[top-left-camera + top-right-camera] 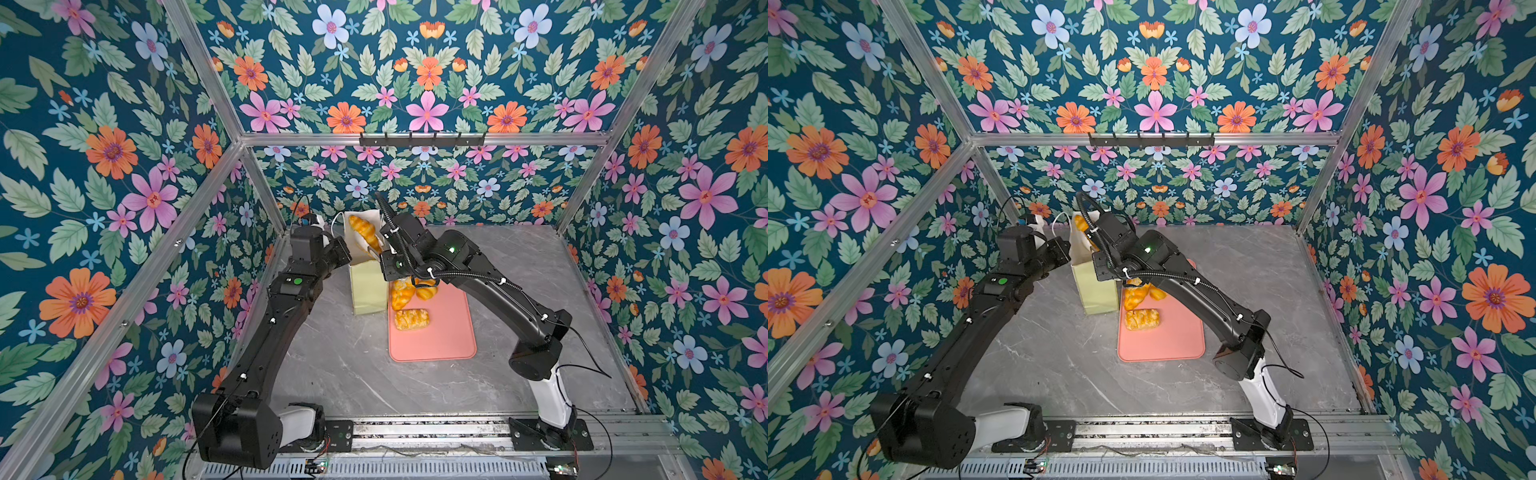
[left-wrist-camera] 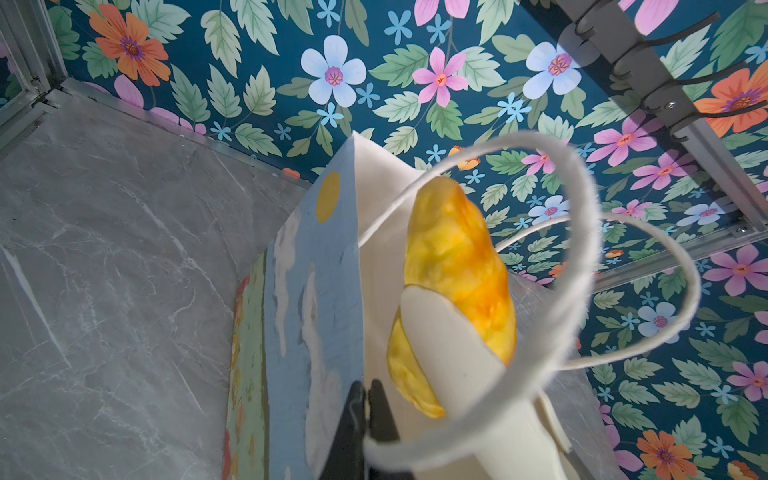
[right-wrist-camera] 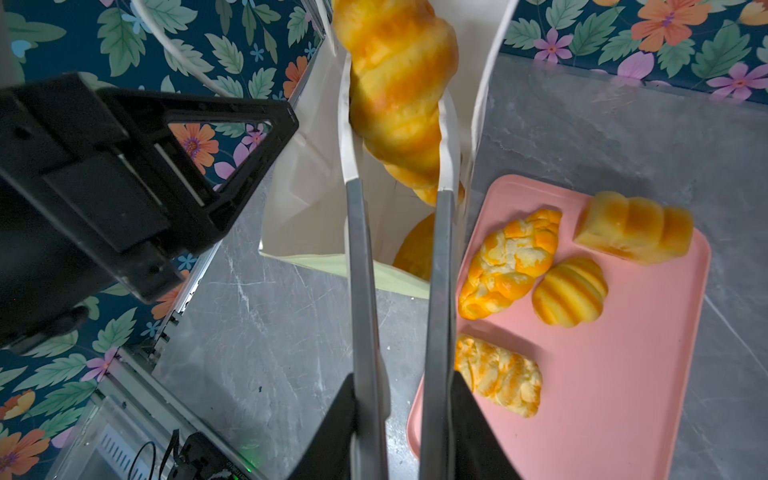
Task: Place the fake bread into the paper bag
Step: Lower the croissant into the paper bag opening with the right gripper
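The pale yellow-green paper bag (image 1: 368,293) (image 1: 1096,291) stands upright left of the pink tray. My right gripper (image 3: 397,137) (image 1: 374,245) is shut on a long braided loaf (image 3: 399,50) (image 2: 453,257) (image 1: 362,230), which hangs tilted in the bag's white mouth. One white fingertip (image 2: 453,345) lies against the loaf. Deeper in the bag (image 3: 299,199) rests another bread (image 3: 415,249). My left gripper (image 2: 368,390) is shut on the bag's side wall (image 2: 316,291) at the rim. White cord handles (image 2: 582,232) loop round the loaf.
The pink tray (image 3: 602,395) (image 1: 440,336) (image 1: 1167,345) holds a flaky oval pastry (image 3: 511,266), a round roll (image 3: 569,291), a square loaf (image 3: 636,232) and a flaky rectangular pastry (image 3: 498,374) (image 1: 411,319). Grey marble tabletop (image 1: 353,365) lies in front; floral walls stand close behind the bag.
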Robot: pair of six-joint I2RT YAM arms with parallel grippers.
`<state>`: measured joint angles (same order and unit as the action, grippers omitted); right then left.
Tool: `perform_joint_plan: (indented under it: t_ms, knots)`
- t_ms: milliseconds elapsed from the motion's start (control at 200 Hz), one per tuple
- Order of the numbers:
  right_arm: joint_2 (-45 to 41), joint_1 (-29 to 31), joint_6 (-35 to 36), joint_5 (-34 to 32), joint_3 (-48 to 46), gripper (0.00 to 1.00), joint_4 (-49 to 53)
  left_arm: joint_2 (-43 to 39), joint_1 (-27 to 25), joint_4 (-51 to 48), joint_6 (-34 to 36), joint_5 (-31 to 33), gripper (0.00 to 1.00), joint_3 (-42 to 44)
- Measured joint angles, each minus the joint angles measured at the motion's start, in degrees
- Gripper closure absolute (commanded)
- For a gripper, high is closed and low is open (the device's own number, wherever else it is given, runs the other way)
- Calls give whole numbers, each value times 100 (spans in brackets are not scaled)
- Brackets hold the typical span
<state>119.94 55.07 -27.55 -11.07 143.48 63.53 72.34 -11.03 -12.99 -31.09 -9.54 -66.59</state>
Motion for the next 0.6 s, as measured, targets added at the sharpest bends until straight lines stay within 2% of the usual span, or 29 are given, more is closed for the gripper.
perform_joint_plan:
  t_ms: [600]
  knots:
    - [256, 2, 109, 13, 326, 75, 245, -24, 0, -52, 2, -42, 94, 0]
